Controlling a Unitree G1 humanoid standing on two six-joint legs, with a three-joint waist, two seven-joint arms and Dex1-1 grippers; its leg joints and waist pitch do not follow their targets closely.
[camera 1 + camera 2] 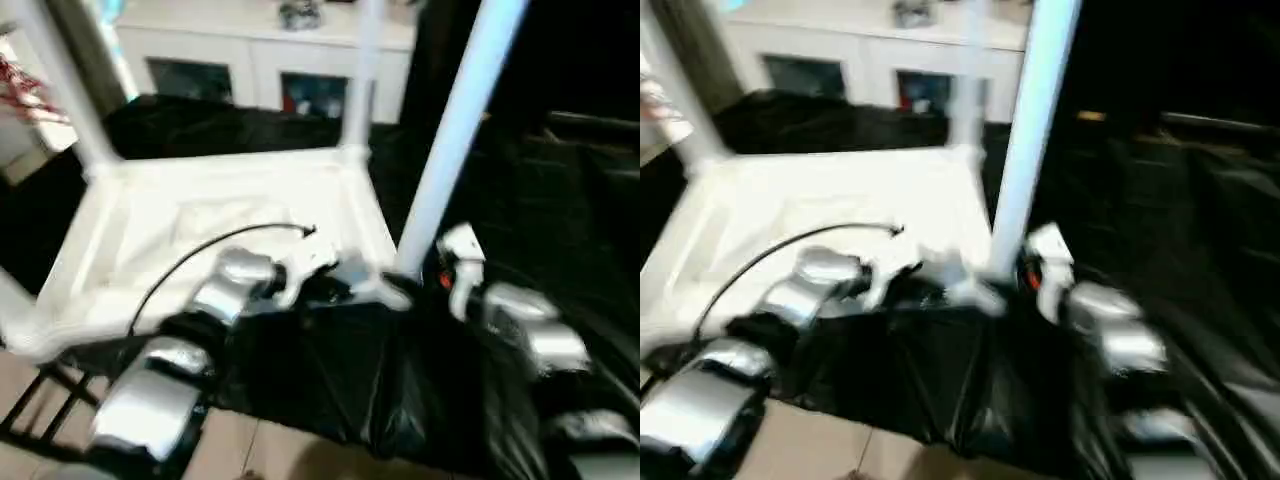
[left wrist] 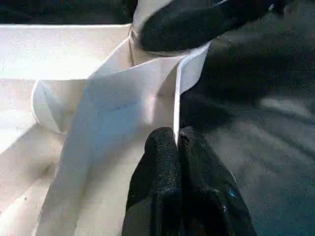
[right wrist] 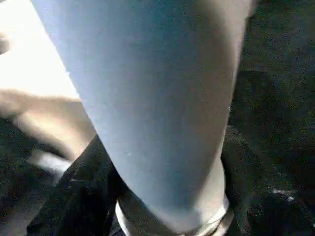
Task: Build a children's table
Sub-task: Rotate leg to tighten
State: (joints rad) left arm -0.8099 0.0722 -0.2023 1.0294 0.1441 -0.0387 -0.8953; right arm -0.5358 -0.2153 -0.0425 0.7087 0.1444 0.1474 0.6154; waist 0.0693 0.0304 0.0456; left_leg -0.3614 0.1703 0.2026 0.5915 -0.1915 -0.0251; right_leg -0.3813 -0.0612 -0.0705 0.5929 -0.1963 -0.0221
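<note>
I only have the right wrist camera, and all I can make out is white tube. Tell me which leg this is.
Observer: It is the near-right leg, standing in a corner socket of the upturned tabletop. The right gripper is by its base.
Operator: Report the left arm.
Observer: The left gripper is shut on the tabletop's thin rim, close to that same corner.
Operator: Count the other legs.
Observer: Two more stand in the far corners, the far-left leg and the far-right leg.
</note>
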